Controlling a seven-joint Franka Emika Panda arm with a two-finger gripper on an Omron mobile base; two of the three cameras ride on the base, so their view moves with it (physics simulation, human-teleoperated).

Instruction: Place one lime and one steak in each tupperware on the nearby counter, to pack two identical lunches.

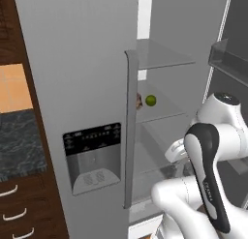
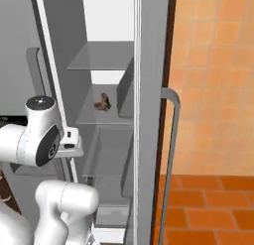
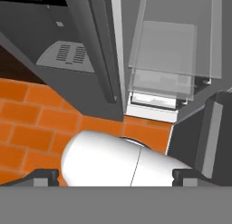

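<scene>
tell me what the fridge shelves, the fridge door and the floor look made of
Shelves: clear glass or plastic, since the back wall shows through. Fridge door: smooth matt grey, probably painted or brushed metal, with a paler grey handle. Floor: orange tiles or bricks, going by the grid of joint lines.

A grey fridge (image 1: 82, 88) with an open compartment was seen; glass shelves (image 1: 162, 56) were set inside it. An ice dispenser panel (image 1: 93, 156) was mounted on its closed door. Orange tiled floor (image 2: 208, 209) lay right of the fridge, dark wooden drawers (image 1: 17, 209) left of it.
</scene>
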